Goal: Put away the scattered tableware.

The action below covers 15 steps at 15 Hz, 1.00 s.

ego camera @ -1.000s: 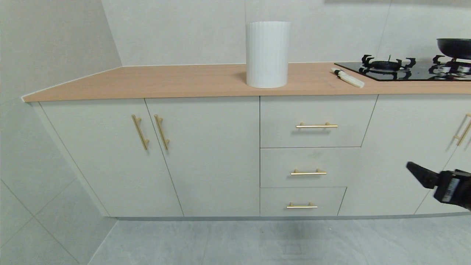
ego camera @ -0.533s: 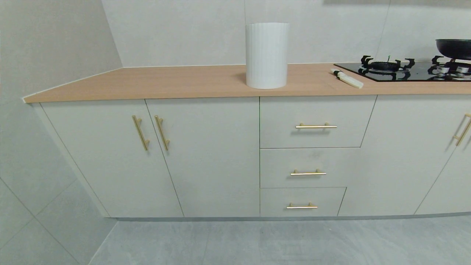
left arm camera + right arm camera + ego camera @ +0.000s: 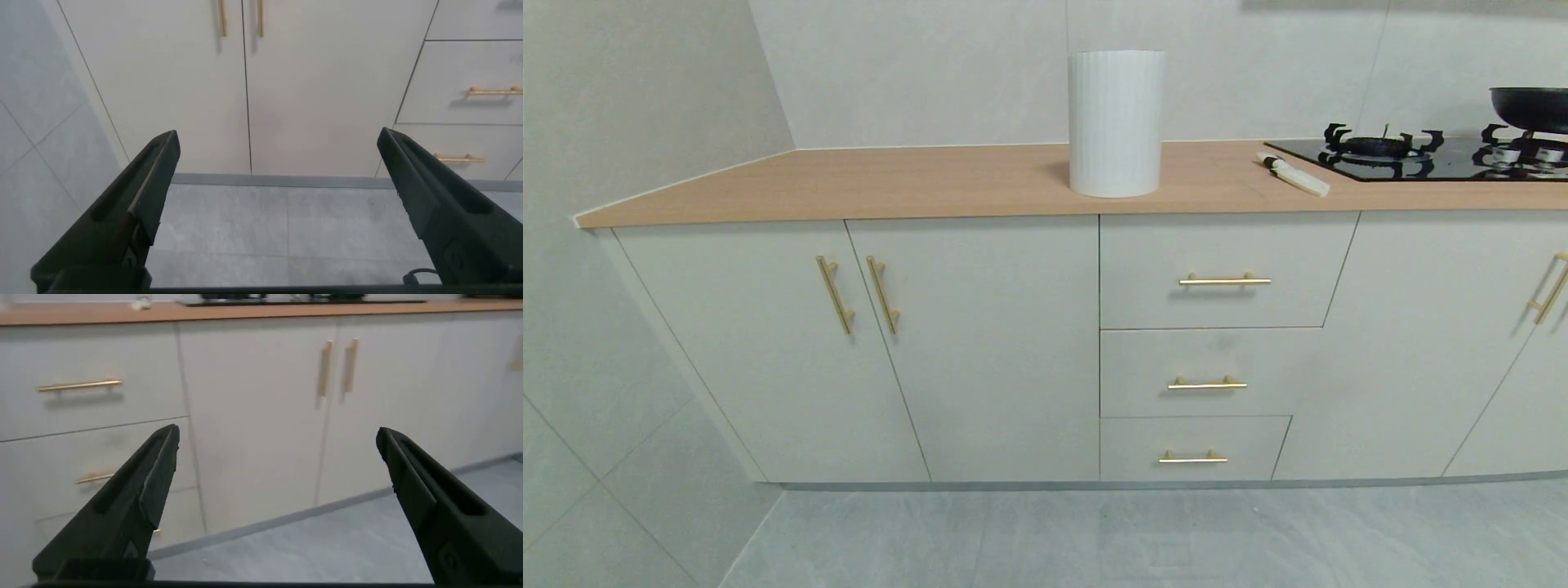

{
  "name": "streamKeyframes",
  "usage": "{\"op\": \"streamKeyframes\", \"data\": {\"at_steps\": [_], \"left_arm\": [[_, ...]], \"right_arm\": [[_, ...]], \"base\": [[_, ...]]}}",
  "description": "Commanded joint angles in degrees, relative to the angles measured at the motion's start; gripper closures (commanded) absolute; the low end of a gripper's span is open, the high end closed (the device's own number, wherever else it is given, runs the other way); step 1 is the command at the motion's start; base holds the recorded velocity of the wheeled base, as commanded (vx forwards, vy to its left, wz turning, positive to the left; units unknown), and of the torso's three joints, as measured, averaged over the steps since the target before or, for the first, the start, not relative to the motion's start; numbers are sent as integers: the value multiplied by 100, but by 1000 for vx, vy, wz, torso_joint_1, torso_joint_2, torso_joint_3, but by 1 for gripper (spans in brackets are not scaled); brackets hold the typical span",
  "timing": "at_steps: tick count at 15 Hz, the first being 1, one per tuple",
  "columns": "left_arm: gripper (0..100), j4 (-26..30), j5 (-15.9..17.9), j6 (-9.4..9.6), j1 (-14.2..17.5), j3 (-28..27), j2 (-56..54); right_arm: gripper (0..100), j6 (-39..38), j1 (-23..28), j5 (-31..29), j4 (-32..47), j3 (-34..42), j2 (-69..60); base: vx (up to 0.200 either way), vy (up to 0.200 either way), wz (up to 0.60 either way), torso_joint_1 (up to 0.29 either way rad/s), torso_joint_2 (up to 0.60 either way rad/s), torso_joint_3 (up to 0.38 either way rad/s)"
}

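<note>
Head view: cream-handled utensil [image 3: 1293,173] lies on the surface [image 3: 890,181] near its front edge, beside the hob [image 3: 1421,159], not yet stored; ribbed holder [image 3: 1115,122] mid-surface | Left wrist view: left gripper [image 3: 278,140] fingers apart, empty | Right wrist view: right gripper [image 3: 276,437] fingers apart, empty.

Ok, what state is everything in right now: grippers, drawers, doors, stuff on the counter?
Left gripper: open, empty.
Right gripper: open, empty.
Drawers: all three shut.
Double doors: shut.
Canister: upright on the counter.
Utensil: lying flat beside the hob.
Pan: on the hob.
</note>
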State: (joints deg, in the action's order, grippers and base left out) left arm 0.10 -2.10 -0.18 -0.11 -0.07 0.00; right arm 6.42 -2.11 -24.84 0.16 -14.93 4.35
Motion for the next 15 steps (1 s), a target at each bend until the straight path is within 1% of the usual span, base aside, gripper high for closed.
{"op": "streamKeyframes", "data": {"at_steps": [1,3,5,6,8,9,10,11,15], "left_arm": [[0,-1,-1,-8,2,-1,9],[0,-1,-1,1,2,-1,9],[0,-1,-1,1,2,7,9],[0,-1,-1,1,2,-1,9],[0,-1,-1,1,2,-1,9],[0,-1,-1,1,2,-1,9],[0,-1,-1,1,2,-1,9],[0,-1,-1,1,2,7,9],[0,-1,-1,-8,2,7,9]], "right_arm": [[0,-18,237,340,388,61,-435],[0,-98,237,674,221,491,-435],[0,-352,237,1553,-490,1256,-435],[0,-405,246,1729,-807,1493,-435],[0,-634,237,1799,-570,1493,-435],[0,-642,237,1799,-218,1493,-435],[0,-669,237,1878,-51,1476,-435],[0,-642,237,2019,11,1485,-435],[0,-642,202,2256,11,1485,-321]], "base": [[0,0,0,0,0,0],[0,0,0,0,0,0],[0,0,0,0,0,0],[0,0,0,0,0,0],[0,0,0,0,0,0],[0,0,0,0,0,0],[0,0,0,0,0,0],[0,0,0,0,0,0],[0,0,0,0,0,0]]}}
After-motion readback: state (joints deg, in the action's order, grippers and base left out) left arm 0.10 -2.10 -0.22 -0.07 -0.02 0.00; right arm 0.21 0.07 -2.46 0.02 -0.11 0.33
